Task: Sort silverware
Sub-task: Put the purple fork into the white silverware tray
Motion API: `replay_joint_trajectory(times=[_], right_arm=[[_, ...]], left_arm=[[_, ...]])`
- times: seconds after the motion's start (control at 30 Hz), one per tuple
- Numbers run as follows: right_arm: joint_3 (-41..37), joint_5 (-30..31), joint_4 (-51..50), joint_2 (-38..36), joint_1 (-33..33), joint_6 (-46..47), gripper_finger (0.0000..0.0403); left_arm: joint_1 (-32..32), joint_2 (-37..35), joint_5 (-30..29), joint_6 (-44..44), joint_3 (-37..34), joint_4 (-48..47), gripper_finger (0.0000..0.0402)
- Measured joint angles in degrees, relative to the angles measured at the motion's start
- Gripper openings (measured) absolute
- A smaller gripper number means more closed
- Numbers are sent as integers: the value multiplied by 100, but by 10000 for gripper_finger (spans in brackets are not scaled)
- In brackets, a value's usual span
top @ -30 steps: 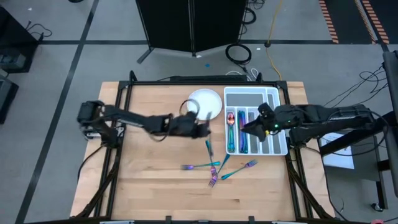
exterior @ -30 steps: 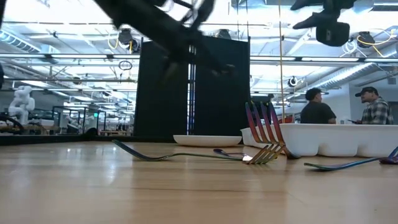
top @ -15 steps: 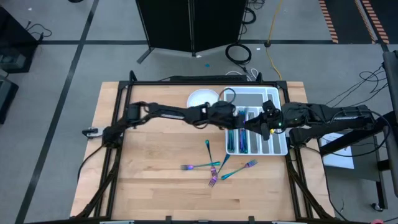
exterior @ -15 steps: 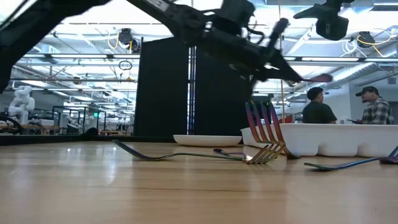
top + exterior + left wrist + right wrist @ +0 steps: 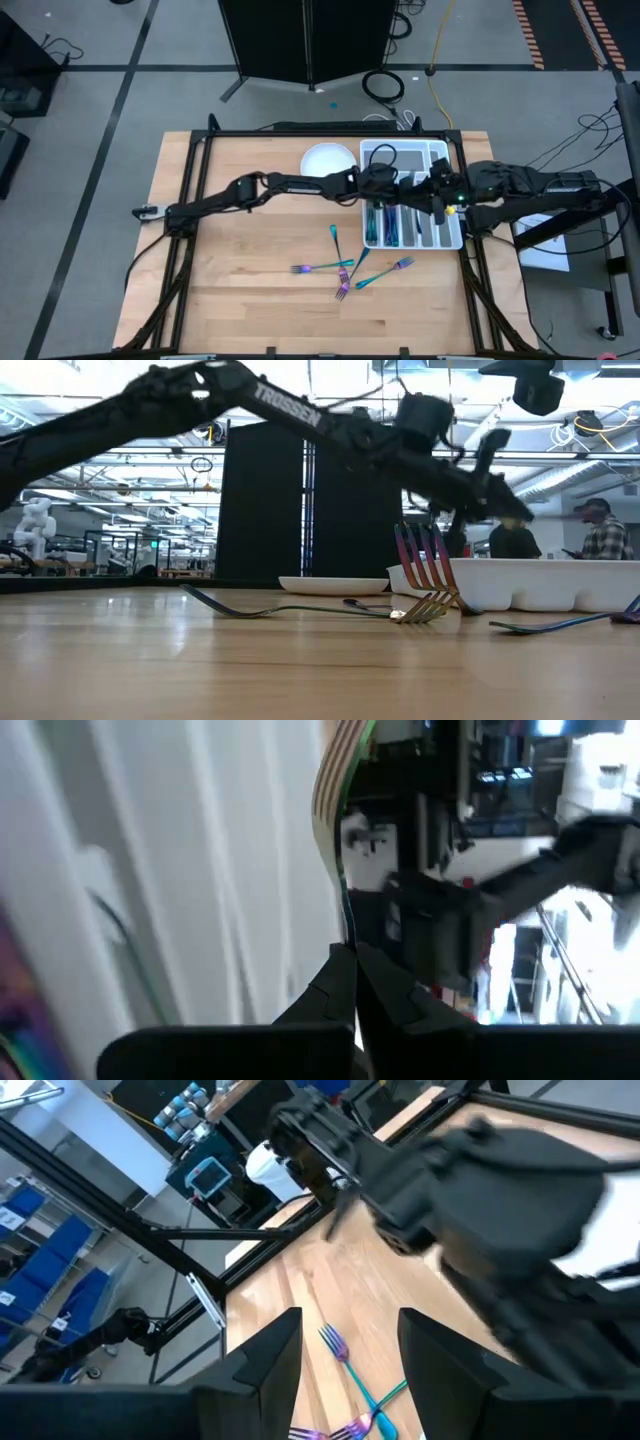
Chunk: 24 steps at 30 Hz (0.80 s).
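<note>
Left arm stretches across the table [image 5: 240, 300] from the left; left gripper [image 5: 388, 186] hangs over the white cutlery tray [image 5: 450, 155], jaws together, a fork held between them. Round white plate [image 5: 322, 157] sits just left of the tray. Loose silverware [image 5: 345, 266] lies on the wood nearer than the tray; more pieces rest in the tray's compartments. Right gripper [image 5: 437, 195] is over the tray, fingers apart, empty.

We see a pale wood table [image 5: 250, 290] with visible grain, glossy iridescent metal forks [image 5: 345, 268], a smooth white tray [image 5: 452, 238], a glossy white plate [image 5: 325, 158], and matt black arms [image 5: 290, 186].
</note>
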Motion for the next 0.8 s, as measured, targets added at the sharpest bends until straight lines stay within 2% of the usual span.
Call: replay_joint_trajectory(times=[0.27,0.6,0.8], right_arm=[[0,-43,-2,-33,-1,-1,160],[0,-50,-7,-33,0,-21,160],[0,-50,-7,-33,0,-17,160]], left_arm=[[29,204,-44,-170,74,-419,0],[105,202,188,-286,79,-779,0],[157,202,185,-273,79,-829,21]])
